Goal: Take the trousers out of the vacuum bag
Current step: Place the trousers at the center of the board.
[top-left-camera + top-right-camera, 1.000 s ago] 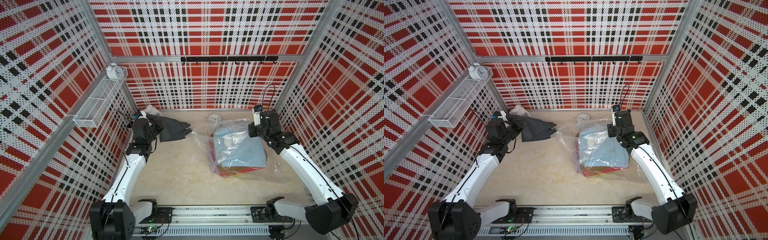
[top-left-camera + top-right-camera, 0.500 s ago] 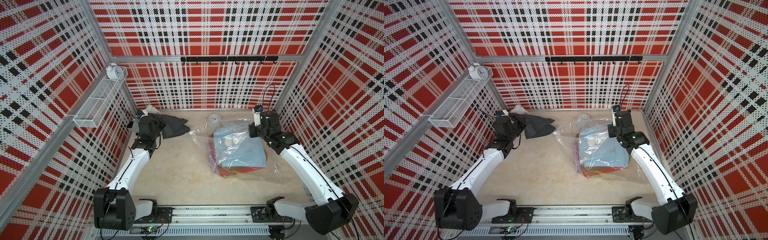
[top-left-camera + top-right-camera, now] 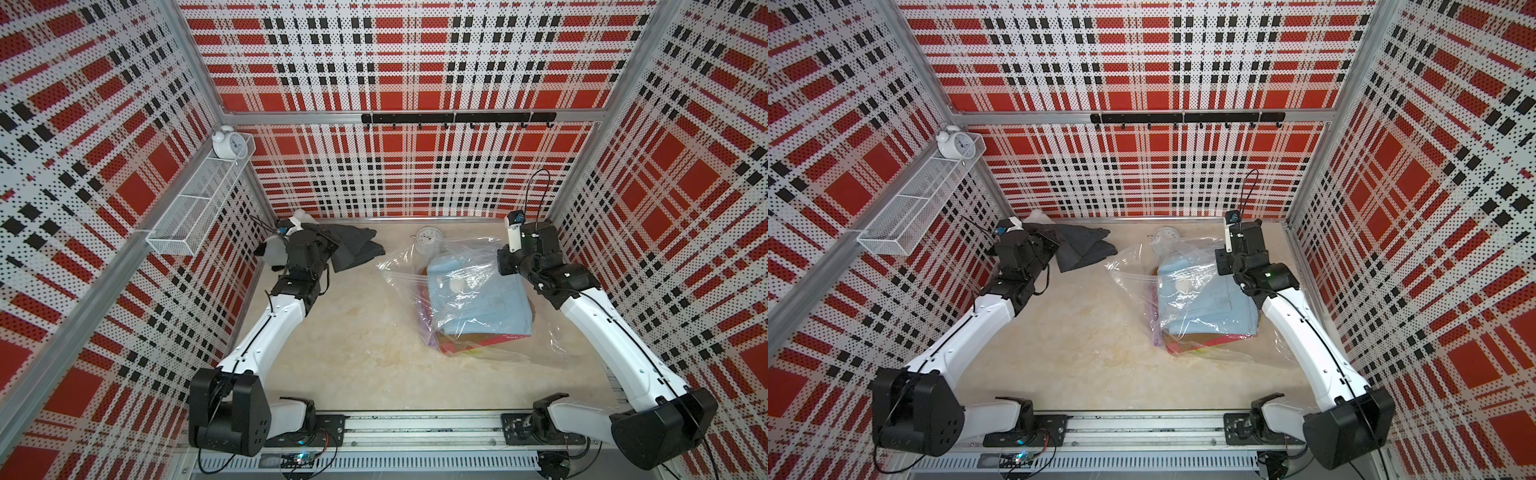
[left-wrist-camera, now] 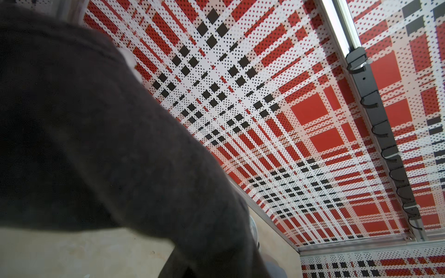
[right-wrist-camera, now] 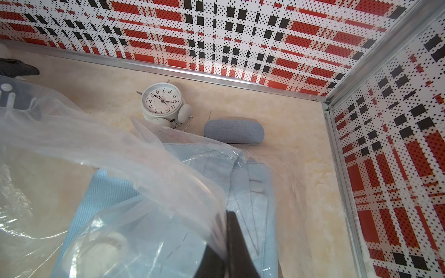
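Step in hand: one pair out, rest to go

Landmark = bench clock point(image 3: 427, 237), lying flat at the far edge of the bench point(image 3: 353, 365).

- vacuum bag point(image 3: 405, 266) lies just on the near side of the bench clock, its film reaching the clock
- light blue trousers point(image 3: 482, 303) sit on top of a stack inside the bag, with red, yellow and lilac edges showing under them. Long axis runs from the clock toward the near rail
- charcoal trousers point(image 3: 353, 249) are out of the bag, off to the clock's left-arm side and well apart from the bag
- left claw point(image 3: 330, 247) has its fingers buried in the charcoal cloth. In the left wrist view the cloth point(image 4: 96, 144) hangs clear of the bench, so it reads as a narrow pinch on that pair
- right claw point(image 5: 228, 252) is closed down on the bag's upper film, holding it raised over the blue pair, on the clock's near-right side

Key relation: the bag mouth seems to gape toward the left arm. The stack lies from the left claw across open bench, past the clock. The right arm is nearer but busy with the film, so the left looks like the picker once it drops the charcoal pair
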`<state>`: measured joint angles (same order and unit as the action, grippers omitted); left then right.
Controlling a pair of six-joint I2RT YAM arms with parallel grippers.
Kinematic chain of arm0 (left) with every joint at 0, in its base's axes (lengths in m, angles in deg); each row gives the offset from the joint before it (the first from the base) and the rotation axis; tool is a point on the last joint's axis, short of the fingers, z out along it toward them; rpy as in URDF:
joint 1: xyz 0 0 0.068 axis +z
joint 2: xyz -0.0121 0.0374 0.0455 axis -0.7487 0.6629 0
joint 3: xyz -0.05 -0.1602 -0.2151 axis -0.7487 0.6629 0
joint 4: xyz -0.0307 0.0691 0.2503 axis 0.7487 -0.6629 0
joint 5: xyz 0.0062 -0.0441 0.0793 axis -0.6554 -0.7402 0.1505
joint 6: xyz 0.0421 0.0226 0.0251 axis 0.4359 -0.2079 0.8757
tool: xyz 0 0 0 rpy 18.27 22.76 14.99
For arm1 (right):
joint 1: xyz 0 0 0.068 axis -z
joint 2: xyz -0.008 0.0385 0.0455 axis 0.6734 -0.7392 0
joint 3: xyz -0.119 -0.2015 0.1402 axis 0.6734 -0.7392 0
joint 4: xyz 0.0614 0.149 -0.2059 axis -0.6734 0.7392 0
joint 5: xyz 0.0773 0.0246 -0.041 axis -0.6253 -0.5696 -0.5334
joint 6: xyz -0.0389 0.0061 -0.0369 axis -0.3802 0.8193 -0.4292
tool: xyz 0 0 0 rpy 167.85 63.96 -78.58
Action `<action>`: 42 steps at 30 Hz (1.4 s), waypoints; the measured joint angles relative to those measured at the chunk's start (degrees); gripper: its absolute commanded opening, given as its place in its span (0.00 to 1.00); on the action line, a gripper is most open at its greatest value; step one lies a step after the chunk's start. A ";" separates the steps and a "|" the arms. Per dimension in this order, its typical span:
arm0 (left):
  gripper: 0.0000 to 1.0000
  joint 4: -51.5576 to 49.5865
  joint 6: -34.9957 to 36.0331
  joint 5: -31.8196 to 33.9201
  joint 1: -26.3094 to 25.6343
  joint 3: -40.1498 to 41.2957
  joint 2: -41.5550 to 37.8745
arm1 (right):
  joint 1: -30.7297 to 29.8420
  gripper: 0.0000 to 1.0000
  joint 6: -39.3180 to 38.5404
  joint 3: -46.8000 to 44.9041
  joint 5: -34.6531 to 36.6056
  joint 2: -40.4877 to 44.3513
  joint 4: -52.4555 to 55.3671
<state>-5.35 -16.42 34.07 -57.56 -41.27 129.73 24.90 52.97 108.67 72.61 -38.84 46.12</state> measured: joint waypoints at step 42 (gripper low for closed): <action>0.60 -17.79 -1.46 11.65 1.46 22.56 -24.26 | 0.37 0.00 -0.22 0.00 -2.36 -0.17 -0.70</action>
<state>-23.14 -17.88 45.72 -56.10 -18.71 105.47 25.27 52.75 108.67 70.25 -39.02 45.43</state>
